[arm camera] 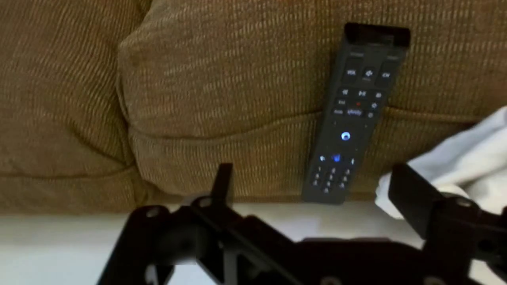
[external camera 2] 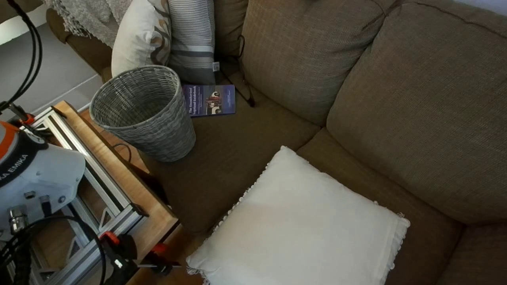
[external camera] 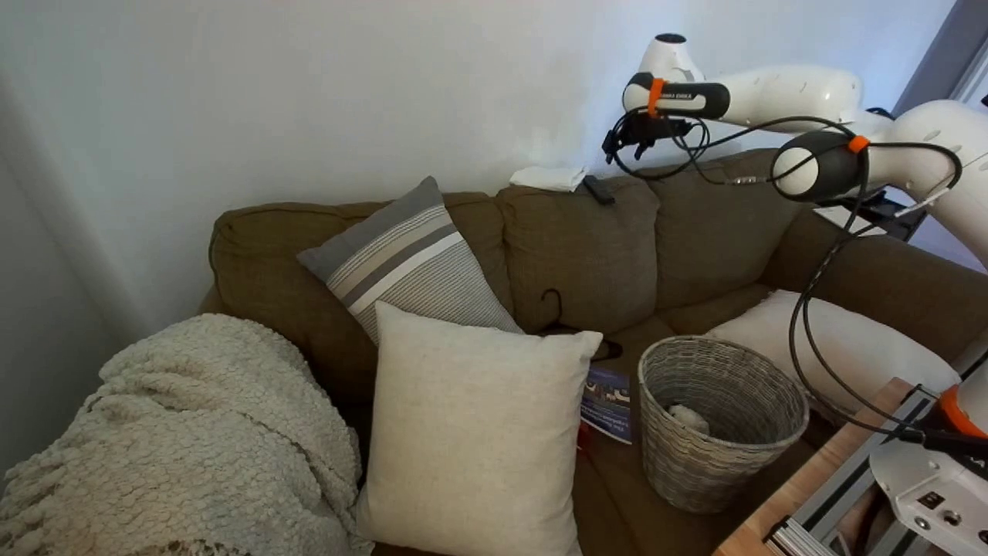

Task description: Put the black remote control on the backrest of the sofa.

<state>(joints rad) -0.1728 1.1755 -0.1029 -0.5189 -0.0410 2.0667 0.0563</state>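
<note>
The black remote control (external camera: 598,190) lies on top of the backrest of the sofa (external camera: 583,255), beside a white cloth. In the wrist view the remote (arm camera: 352,107) lies slantwise across the top seam of the brown backrest cushion (arm camera: 229,79), buttons facing the camera. The gripper (external camera: 624,157) is above the backrest, apart from the remote. In the wrist view its fingers (arm camera: 313,174) are wide apart with nothing held between them. The remote's lower end shows between the fingertips. In an exterior view the backrest (external camera 2: 309,59) shows only in part; remote and gripper are out of that view.
The white cloth (external camera: 548,178) lies on the backrest by the wall. A wicker basket (external camera 2: 170,134), a magazine (external camera 2: 214,99), a black hanger (external camera 2: 246,75) and a white pillow (external camera 2: 301,225) are on the seat. A striped pillow (external camera: 417,255) and cream pillow (external camera: 478,432) lean at the sofa's end.
</note>
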